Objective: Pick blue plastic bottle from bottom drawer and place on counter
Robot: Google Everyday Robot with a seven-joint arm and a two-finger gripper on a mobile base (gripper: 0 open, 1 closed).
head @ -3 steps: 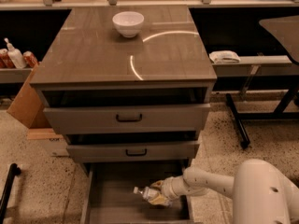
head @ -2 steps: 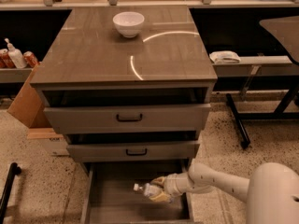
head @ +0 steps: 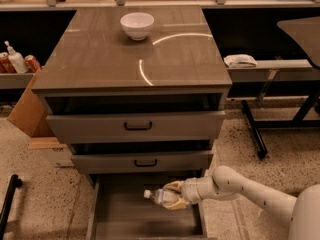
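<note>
The blue plastic bottle (head: 159, 196) is held on its side, white cap pointing left, inside the pulled-out bottom drawer (head: 130, 219). My gripper (head: 173, 195) reaches in from the right and its pale fingers (head: 175, 186) are closed around the bottle's body, over the drawer floor. The white arm runs off to the lower right. The counter (head: 100, 59) is the glossy grey-brown top of the cabinet above, with curved light reflections.
A white bowl (head: 137, 25) stands at the back of the counter. Two upper drawer fronts with black handles (head: 138, 126) stick out slightly above the open drawer. A cardboard box (head: 27, 111) and a shelf with bottles (head: 15, 59) are left; a table leg (head: 255, 129) stands right.
The arm has moved up; the gripper stays around the bottle in the bottom drawer, now higher.
</note>
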